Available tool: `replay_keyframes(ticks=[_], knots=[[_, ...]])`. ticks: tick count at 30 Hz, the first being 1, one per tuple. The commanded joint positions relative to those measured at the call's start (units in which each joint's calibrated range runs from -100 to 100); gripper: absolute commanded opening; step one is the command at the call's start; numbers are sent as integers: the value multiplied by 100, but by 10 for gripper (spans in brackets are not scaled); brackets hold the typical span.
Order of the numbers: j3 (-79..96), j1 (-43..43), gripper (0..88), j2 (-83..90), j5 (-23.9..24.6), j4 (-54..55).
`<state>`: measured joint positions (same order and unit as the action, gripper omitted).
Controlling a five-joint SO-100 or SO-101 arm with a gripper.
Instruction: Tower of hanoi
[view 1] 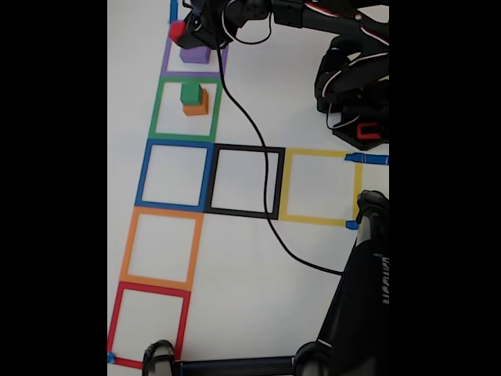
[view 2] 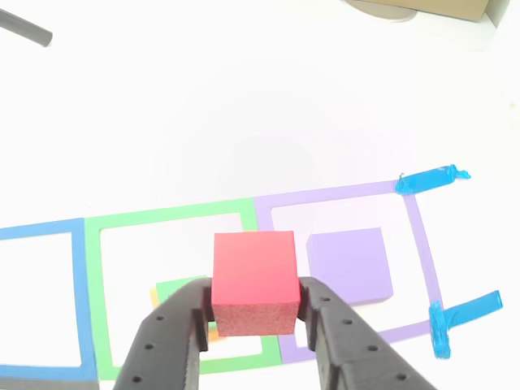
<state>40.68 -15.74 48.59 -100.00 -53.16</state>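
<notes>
My gripper is shut on the red cube and holds it in the air above the border between the green and purple tape squares. In the fixed view the red cube and gripper hang at the top left, beside the purple cube. The purple cube sits alone inside the purple square. The green cube rests on the orange cube inside the green square; in the other view the green cube is partly hidden behind a finger.
A column of tape squares runs down the white table: purple, green, blue, orange, red. Black and yellow squares lie to the right. A cable crosses the table. The arm base stands top right.
</notes>
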Motion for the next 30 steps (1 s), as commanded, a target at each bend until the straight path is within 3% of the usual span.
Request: replay_keyframes(ticks=[1,8,14,21,30], knots=[[-2277,376,18,143,0,-2052],[-4677,865,17,-301,0,-3914],[-4632,1085,16,-147,0,-4109],[-1759,769,18,749,0,-2173],[1777,529,21,910,0,1689]])
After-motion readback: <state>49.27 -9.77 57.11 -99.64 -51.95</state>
